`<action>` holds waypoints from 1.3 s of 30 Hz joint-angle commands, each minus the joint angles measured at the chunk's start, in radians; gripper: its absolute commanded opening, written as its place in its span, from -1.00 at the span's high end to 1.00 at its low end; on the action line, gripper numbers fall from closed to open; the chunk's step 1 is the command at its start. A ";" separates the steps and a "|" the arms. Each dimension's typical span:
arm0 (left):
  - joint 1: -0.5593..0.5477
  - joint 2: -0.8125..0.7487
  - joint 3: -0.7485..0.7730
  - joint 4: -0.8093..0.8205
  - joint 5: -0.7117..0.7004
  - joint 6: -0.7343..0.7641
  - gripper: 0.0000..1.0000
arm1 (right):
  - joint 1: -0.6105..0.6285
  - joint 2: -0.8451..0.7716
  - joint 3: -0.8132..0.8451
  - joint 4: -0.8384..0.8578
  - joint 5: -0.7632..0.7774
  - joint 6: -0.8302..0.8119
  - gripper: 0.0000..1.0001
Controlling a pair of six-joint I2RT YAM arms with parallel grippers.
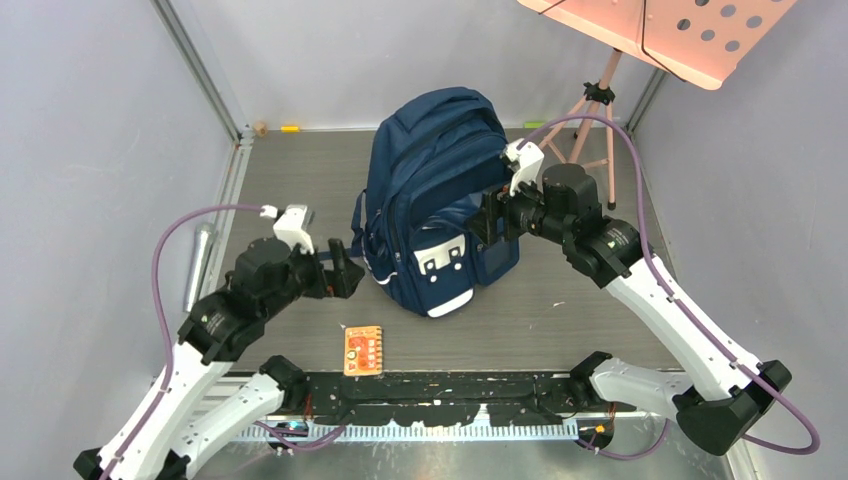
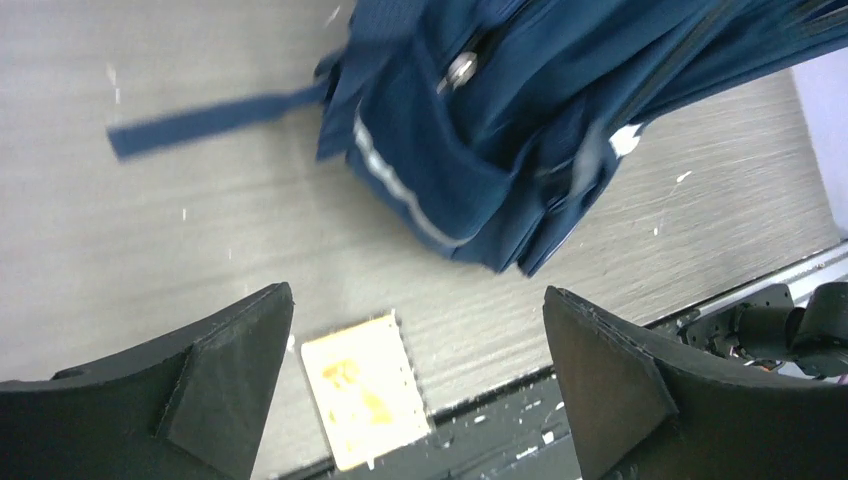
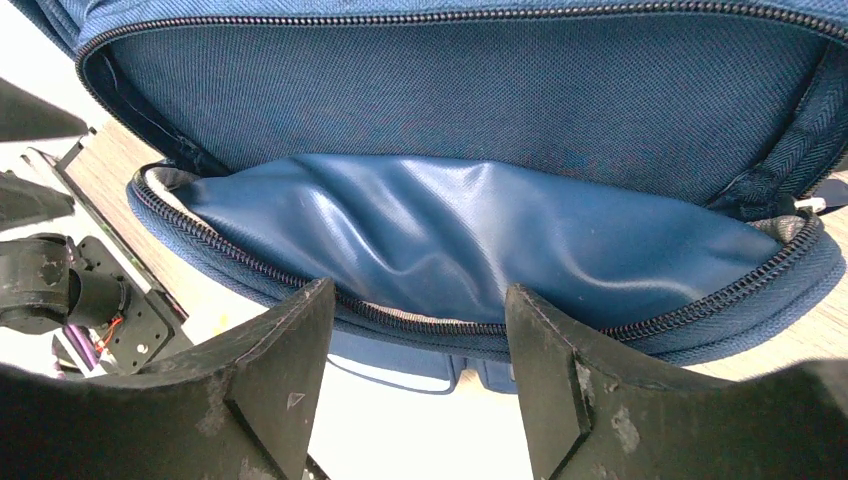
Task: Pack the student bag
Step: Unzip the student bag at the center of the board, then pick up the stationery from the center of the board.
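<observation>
Left pincer (image 2: pixel 418 295): jaws spread wide with nothing between them. It hangs over bare table (image 1: pixel 580 300), clear of the bag, at the bag's 8 o'clock in the top view.
Right pincer (image 3: pixel 420 290): jaws parted and not clamped on anything. It is up against the bag's side at about 4 o'clock.
Between the right fingers: the lower zip edge of an unzipped pocket (image 3: pixel 450 240) runs across the gap. I cannot tell whether either finger touches it.
Pocket: its mouth gapes, showing a shiny, creased blue lining (image 3: pixel 400 215) under the navy outer fabric.
Student bag (image 1: pixel 430 180): stands upright on the table, near the middle and a little toward 12 o'clock. Its white patches (image 1: pixel 440 260) face 6 o'clock. It looks blurred in the left wrist view.
Stripe (image 2: pixel 400 195): a pale band along the bag's lower edge, seen from the left wrist.
Strap (image 2: pixel 210 120): a loose navy strap lies flat on the table, running from the bag toward 9 o'clock in the left wrist view.
Orange card (image 1: pixel 363 350): a small flat piece on the table at the bag's 7 o'clock. It is just beyond the left pincer toward 6 o'clock and touches neither.
Music stand (image 1: pixel 660 30): a pink perforated desk on a tripod at the bag's 1 o'clock, at the table's far corner.
</observation>
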 commanded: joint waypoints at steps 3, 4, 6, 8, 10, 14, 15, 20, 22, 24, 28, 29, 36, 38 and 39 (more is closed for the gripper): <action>0.003 -0.047 -0.168 -0.138 -0.018 -0.245 -0.99 | -0.006 0.013 -0.012 0.025 0.094 0.001 -0.38; 0.003 -0.036 -0.207 -0.119 0.006 -0.260 -0.99 | -0.006 0.010 -0.013 0.028 0.094 0.002 -0.38; -0.001 -0.008 -0.276 -0.079 0.031 -0.284 -0.99 | -0.006 0.003 -0.017 0.036 0.094 0.001 -0.41; -0.014 0.020 -0.335 -0.052 0.024 -0.300 -0.99 | -0.006 -0.004 -0.021 0.044 0.091 0.002 -0.46; -0.037 0.027 -0.380 -0.022 -0.007 -0.321 -0.99 | -0.006 -0.010 -0.026 0.050 0.086 0.002 -0.49; -0.117 0.026 -0.487 0.054 -0.070 -0.409 -0.99 | -0.006 -0.020 -0.039 0.068 0.080 0.001 -0.53; -0.142 0.028 -0.512 0.080 -0.076 -0.441 -0.99 | -0.006 -0.020 -0.040 0.070 0.079 0.000 -0.53; -0.284 0.060 -0.564 0.165 -0.135 -0.536 -0.99 | -0.007 -0.021 -0.043 0.092 0.055 0.000 -0.55; -0.327 0.091 -0.554 0.154 -0.175 -0.548 -0.99 | -0.006 -0.021 -0.043 0.097 0.047 0.001 -0.55; -0.342 0.121 -0.551 0.150 -0.184 -0.555 -0.99 | -0.006 -0.024 -0.046 0.102 0.044 0.000 -0.55; -0.367 0.198 -0.534 0.144 -0.198 -0.560 -0.99 | -0.006 -0.033 -0.054 0.113 0.041 0.005 -0.56; -0.378 0.213 -0.527 0.138 -0.209 -0.560 -0.99 | -0.006 -0.036 -0.056 0.117 0.039 0.007 -0.56; -0.446 0.308 -0.447 0.085 -0.290 -0.561 -0.99 | -0.006 -0.032 -0.067 0.128 0.031 0.007 -0.56; -0.461 0.323 -0.435 0.080 -0.295 -0.564 -0.99 | -0.006 -0.029 -0.067 0.128 0.027 0.006 -0.56; -0.462 0.330 -0.440 0.090 -0.287 -0.565 -0.99 | -0.006 -0.029 -0.068 0.129 0.027 0.006 -0.56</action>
